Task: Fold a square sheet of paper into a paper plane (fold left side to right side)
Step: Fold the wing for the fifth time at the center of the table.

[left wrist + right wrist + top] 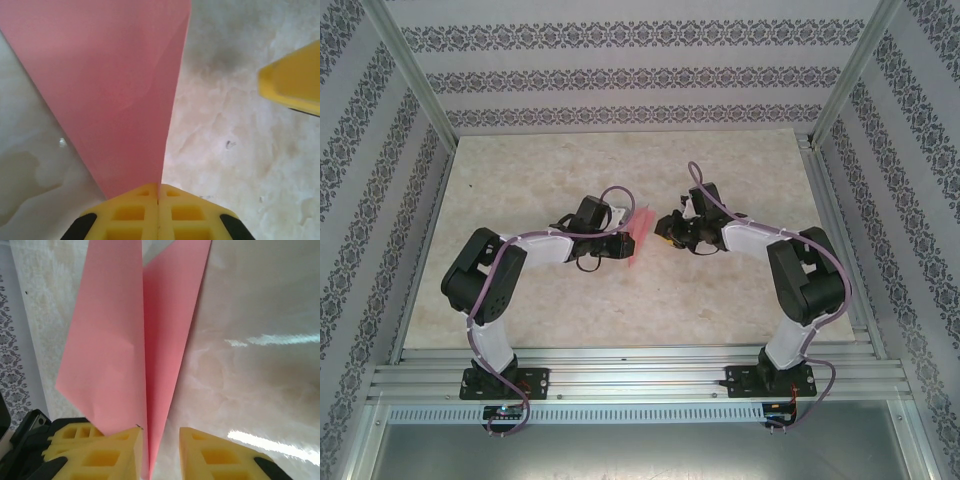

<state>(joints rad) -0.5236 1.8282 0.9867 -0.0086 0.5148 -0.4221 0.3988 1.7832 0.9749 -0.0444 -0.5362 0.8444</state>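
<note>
The left gripper [159,189] has its yellow fingers pressed together on the narrow end of the paper plane [110,75], which widens away ahead of it. The right gripper [161,432] is spread, and the pointed end of the plane lies between its fingers, against one and apart from the other. The paper looks thin, light and limp. I judge it would buckle or tear if pulled, so a hold near the centre crease is safest. Beyond both grippers the desk [240,150] gives open room.
</note>
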